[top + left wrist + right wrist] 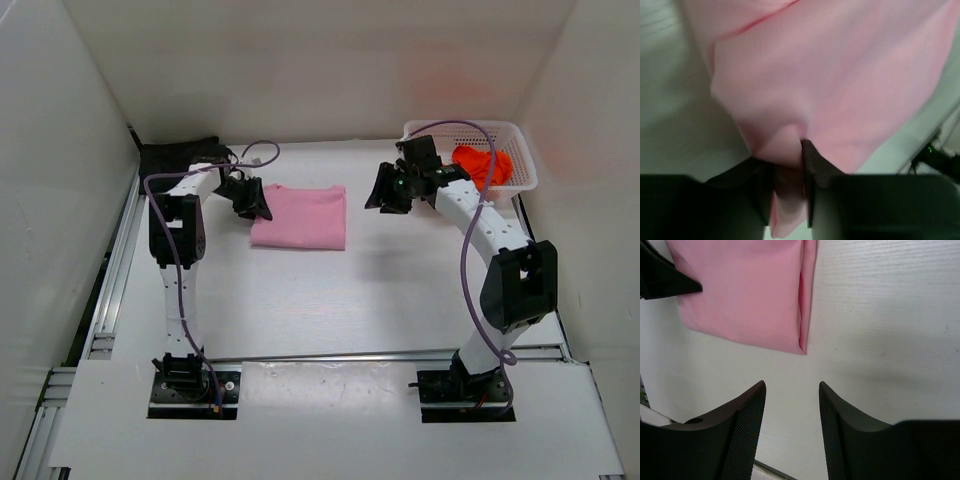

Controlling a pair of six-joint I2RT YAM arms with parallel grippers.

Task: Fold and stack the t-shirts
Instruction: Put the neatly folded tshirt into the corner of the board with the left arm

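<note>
On the far half of the white table (350,300), left of centre, the pink t-shirt (300,217) lies folded into a flat rectangle. The overhead view places the left gripper (252,200) at this shirt's left edge, but from above you cannot tell whether it holds anything. The left wrist camera settles that: its two dark fingers (810,165) are clamped on a bunched fold of pink cloth, which puckers up between them and hangs out below.

The right gripper (383,192) hangs over bare tabletop just right of the pink t-shirt, apart from it. Its own wrist view shows the jaws standing apart with nothing between them, only the wood-grained white surface. That view also shows the shirt's folded edge as a doubled seam running down to a sharp corner, and the left gripper's dark tip resting at the cloth's opposite side.

Only the overhead view shows the other two garments. The black t-shirt (175,155) sits crumpled in the far left corner, behind the left arm. The orange-red t-shirt (495,165) lies bunched inside the white mesh basket (528,165) at the far right corner.
</note>
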